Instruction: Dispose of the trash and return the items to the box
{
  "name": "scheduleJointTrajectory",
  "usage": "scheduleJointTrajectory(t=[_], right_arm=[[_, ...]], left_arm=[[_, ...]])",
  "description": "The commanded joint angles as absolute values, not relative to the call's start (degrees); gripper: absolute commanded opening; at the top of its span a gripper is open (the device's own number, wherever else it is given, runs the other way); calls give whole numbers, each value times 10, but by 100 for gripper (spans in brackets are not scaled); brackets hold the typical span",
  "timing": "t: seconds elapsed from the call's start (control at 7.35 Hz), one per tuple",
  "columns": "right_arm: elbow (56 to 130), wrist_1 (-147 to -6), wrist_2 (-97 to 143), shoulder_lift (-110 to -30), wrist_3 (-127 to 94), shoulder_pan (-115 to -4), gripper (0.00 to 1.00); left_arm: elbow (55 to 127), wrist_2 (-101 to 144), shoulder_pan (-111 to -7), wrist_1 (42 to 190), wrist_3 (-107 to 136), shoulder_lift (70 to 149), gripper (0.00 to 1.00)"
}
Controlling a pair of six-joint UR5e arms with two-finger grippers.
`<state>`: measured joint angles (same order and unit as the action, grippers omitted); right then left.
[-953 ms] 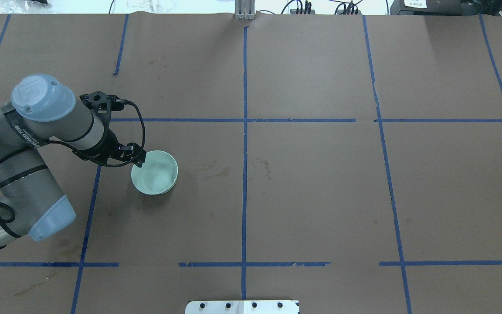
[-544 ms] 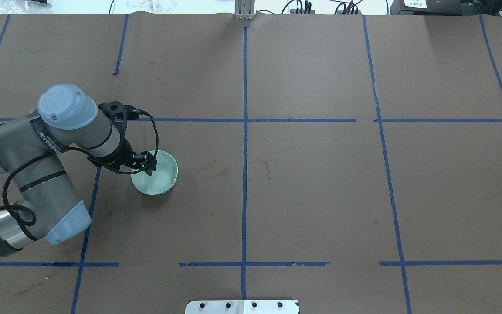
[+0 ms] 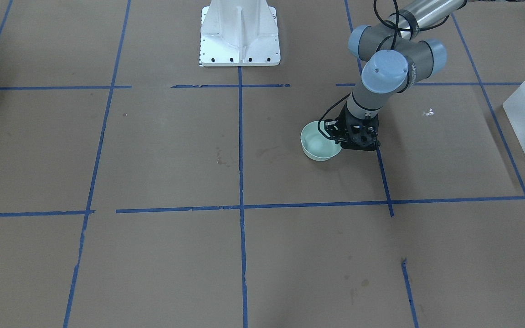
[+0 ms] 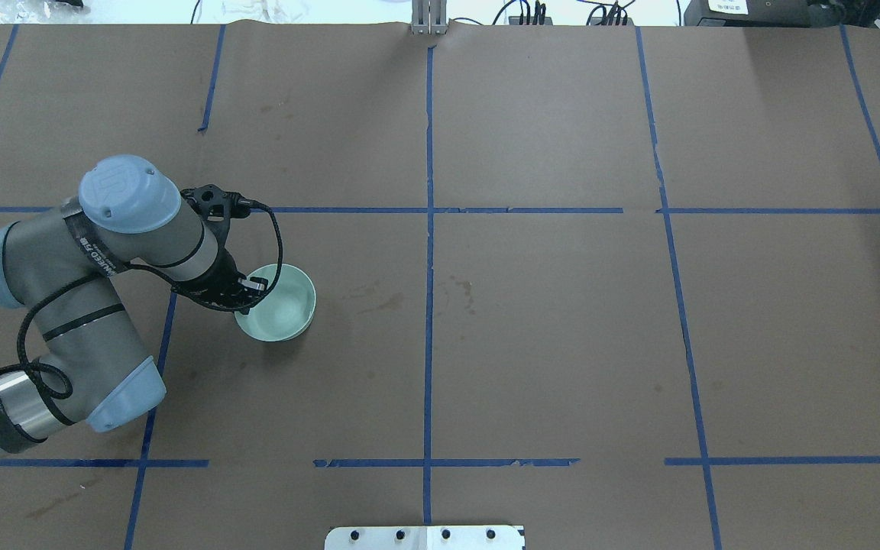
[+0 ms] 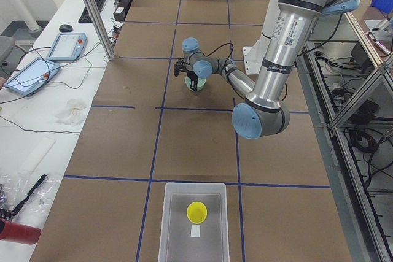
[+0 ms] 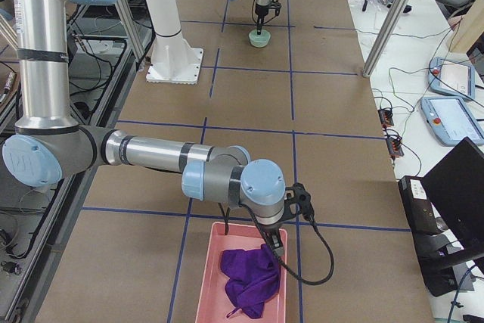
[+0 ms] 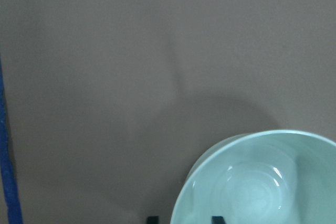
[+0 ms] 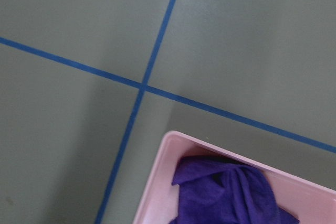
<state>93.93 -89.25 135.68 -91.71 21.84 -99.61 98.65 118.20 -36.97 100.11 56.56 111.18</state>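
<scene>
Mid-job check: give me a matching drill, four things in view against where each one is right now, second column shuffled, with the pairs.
Things
1. mint bowl
2. yellow cup
3. purple cloth
4. left gripper

Places
A. inside the pink tray
B. straddling a rim, one finger inside and one outside
C. inside the translucent bin
D. on the brown paper, in no container

Pairs: 1-D, 2-C, 3-A, 4-B
</scene>
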Motion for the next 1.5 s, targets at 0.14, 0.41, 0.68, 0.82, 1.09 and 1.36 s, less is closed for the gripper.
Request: scheduleJointTrajectory(t=[0.14, 0.41, 0.68, 0.82, 1.09, 1.36], right_arm=[[1046, -892, 1364, -915, 25, -885, 100], [1054, -889, 1361, -899, -16, -838, 100], [1054, -873, 1362, -897, -50, -813, 100], [1055, -871, 1362, -897, -62, -808, 100], [1060, -871, 1361, -898, -62, -808, 100], [1060, -871, 1358, -899, -62, -808, 100]], left_arm=[[1028, 1180, -380, 994, 563, 1104, 0], [1048, 1181, -453, 993, 534, 1095, 0], [1100, 1186, -524, 994, 443, 1039, 0], [1105, 1189, -587, 994, 380, 1022, 0], [1091, 1219, -700, 993, 202, 974, 0], [1009, 1264, -820, 993, 22, 955, 0]])
